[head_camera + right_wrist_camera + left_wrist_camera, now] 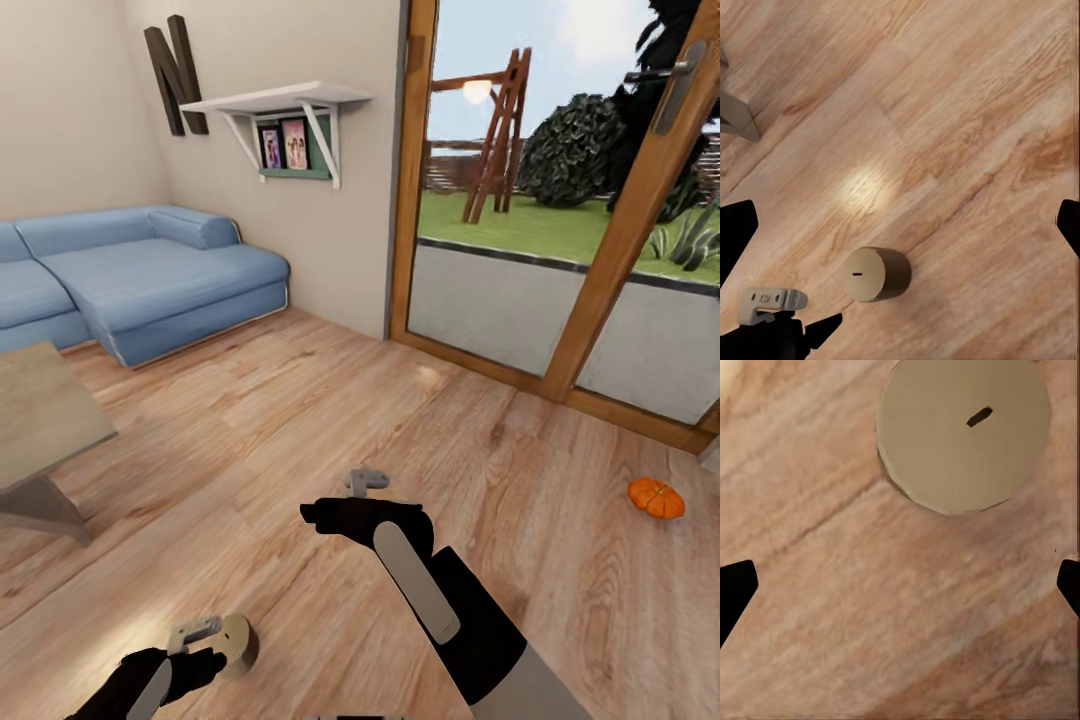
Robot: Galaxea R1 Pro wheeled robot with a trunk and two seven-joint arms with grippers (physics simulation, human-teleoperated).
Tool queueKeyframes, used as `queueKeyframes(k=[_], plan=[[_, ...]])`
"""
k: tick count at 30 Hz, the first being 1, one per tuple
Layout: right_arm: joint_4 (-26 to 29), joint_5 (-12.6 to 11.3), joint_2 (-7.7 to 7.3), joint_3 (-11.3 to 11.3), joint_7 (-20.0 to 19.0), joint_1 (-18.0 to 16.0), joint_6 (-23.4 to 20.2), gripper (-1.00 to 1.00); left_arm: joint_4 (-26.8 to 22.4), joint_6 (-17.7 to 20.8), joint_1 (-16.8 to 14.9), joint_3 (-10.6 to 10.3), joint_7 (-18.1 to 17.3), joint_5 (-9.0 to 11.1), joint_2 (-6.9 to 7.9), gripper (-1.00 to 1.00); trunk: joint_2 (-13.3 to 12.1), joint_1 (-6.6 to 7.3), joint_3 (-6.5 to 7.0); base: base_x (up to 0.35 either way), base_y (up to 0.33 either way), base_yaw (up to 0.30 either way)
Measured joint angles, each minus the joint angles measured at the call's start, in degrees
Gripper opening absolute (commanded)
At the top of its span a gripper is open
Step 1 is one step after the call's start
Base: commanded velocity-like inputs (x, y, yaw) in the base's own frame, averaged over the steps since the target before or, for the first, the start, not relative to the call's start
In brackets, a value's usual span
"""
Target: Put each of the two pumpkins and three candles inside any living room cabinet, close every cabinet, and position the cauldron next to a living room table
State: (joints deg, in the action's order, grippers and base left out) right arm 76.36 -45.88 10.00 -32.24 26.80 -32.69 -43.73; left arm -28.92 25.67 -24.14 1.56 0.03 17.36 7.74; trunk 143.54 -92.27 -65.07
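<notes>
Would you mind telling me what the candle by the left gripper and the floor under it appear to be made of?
The candle looks like matte tan wax: a flat, even top with a small dark wick slit and no shine, though a render leaves that open. The floor looks like satin-finished wood planks: streaky grain, visible board seams and a soft light patch.

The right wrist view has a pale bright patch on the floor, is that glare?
Right wrist view: likely, a soft light reflection on the floor just beyond the candle. Head view: a similar faint patch near the glass door. Left wrist view: the candle close up looks soft and flat.
</notes>
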Motion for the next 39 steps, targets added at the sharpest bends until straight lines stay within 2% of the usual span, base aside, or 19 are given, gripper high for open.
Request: queueKeyframes(k=[5, 8, 12, 21, 39], plan=[[0.02, 0.01, 0.00, -0.01, 0.01, 0.00, 0.02, 1.00, -6.56, 11.38, -0.20, -0.21, -0.10, 0.03, 0.14, 1.00, 0.07, -0.13, -1.11, 0.000, 0.000, -0.043], [0.00, 0.01, 0.00, -0.01, 0.01, 0.00, 0.04, 1.00, -8.97, 14.04, -0.39, -0.23, -0.07, 0.05, 0.13, 1.00, 0.11, -0.21, -1.77, 0.000, 0.000, -0.006], [-0.06, 0.01, 0.00, -0.01, 0.01, 0.00, 0.04, 1.00, -9.94, 14.78, -0.68, -0.24, -0.11, 0.02, 0.24, 1.00, 0.16, -0.31, -2.66, 0.000, 0.000, -0.001], [-0.17, 0.00, 0.00, -0.01, 0.01, 0.00, 0.05, 1.00, -11.23, 14.60, -1.08, -0.15, -0.09, 0.05, 0.00, 1.00, 0.16, -0.31, -2.67, 0.009, 0.000, 0.000], [-0.16, 0.00, 0.00, -0.01, -0.04, 0.00, 0.05, 1.00, -11.47, 14.38, -1.08, -0.20, -0.01, -0.04, 0.18, 1.00, 0.16, -0.31, -2.67, 0.104, 0.025, 0.000]])
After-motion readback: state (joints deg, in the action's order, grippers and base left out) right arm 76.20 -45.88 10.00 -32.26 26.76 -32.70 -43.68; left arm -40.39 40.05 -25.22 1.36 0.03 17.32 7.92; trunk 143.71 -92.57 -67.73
